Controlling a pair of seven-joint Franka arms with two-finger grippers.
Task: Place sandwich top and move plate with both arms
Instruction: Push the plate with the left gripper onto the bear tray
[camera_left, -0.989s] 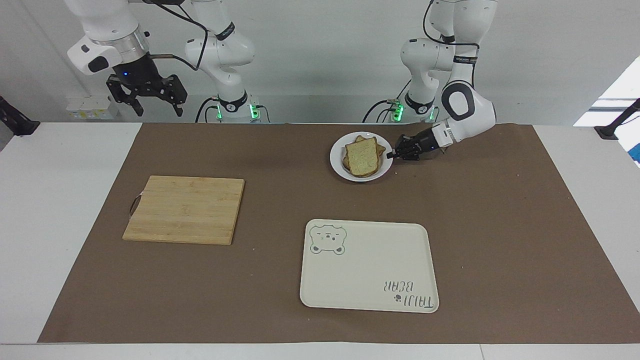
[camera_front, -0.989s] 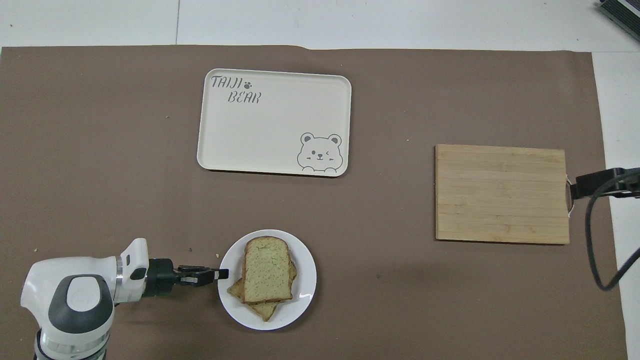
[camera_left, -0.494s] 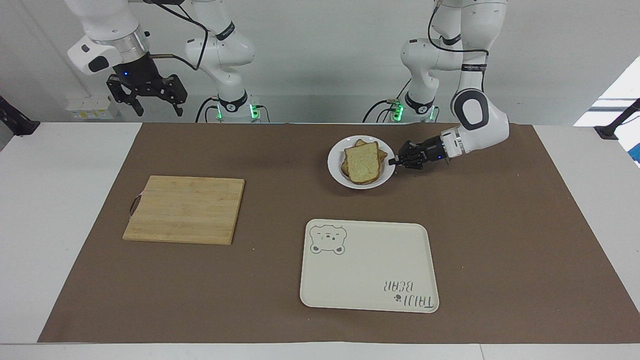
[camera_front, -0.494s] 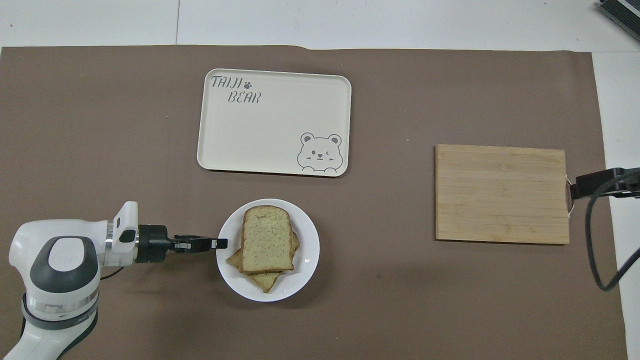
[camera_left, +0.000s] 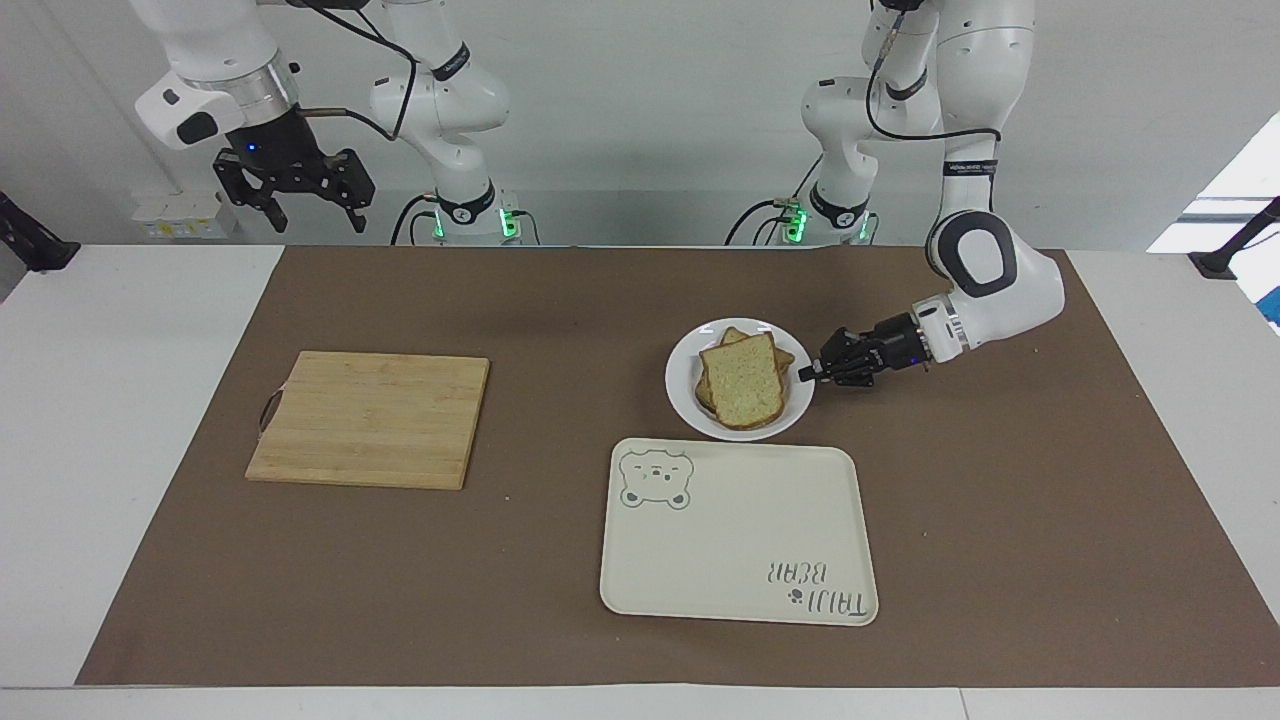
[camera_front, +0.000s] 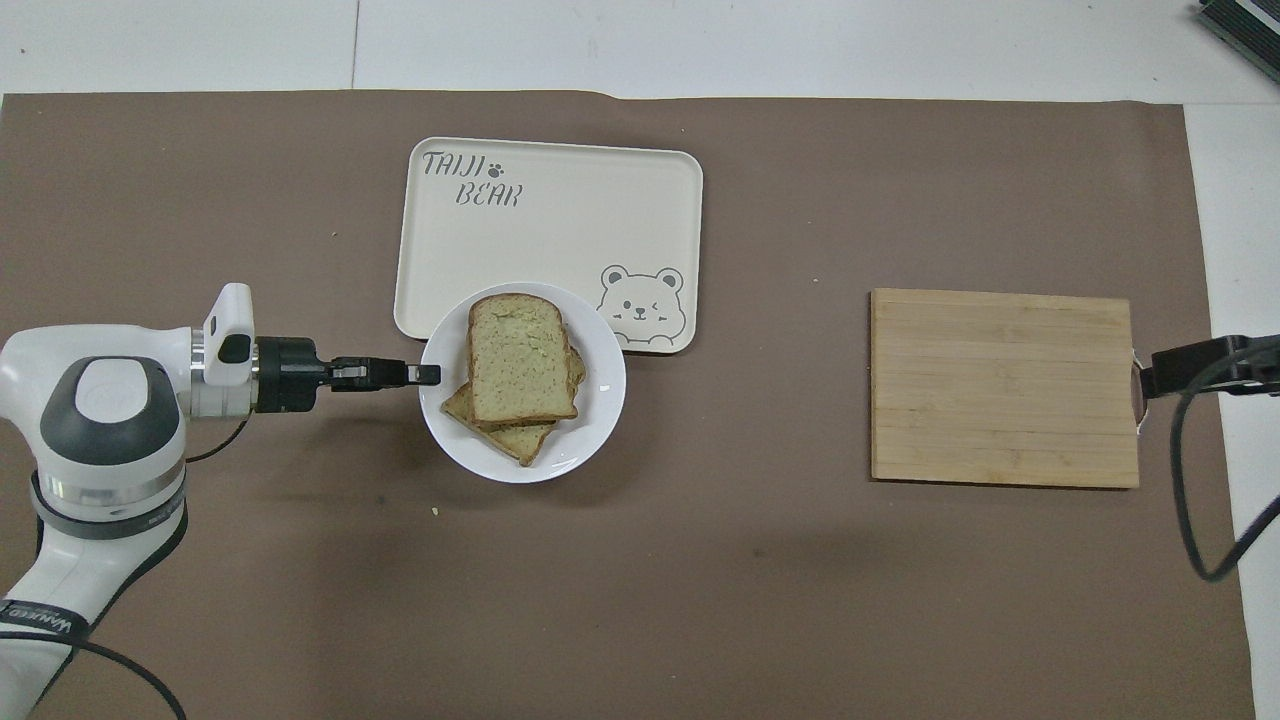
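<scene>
**Sandwich topped, plate on its way to the tray**

The sandwich top (camera_left: 742, 380) is already lying on the lower slice, slightly askew, so the stack on the plate (camera_front: 596, 420) is looking finished. The plate is sitting between the robots and the cream tray (camera_left: 730, 560); in the overhead view its edge is overlapping the tray's nearer rim by the bear drawing, though whether it is resting on that rim or just hovering above it I cannot tell.

The left gripper (camera_left: 806, 375) is reaching in low from the left arm's end of the tabletop, its jaws closed on the plate's rim. The right gripper (camera_left: 296, 190) is waiting high over its own end, jaws spread wide and holding nothing, above the bare mat near the wooden cutting board (camera_left: 370, 420).

Judging by this, placing the top is done; what is remaining is setting the plate fully onto the tray and letting go.
</scene>
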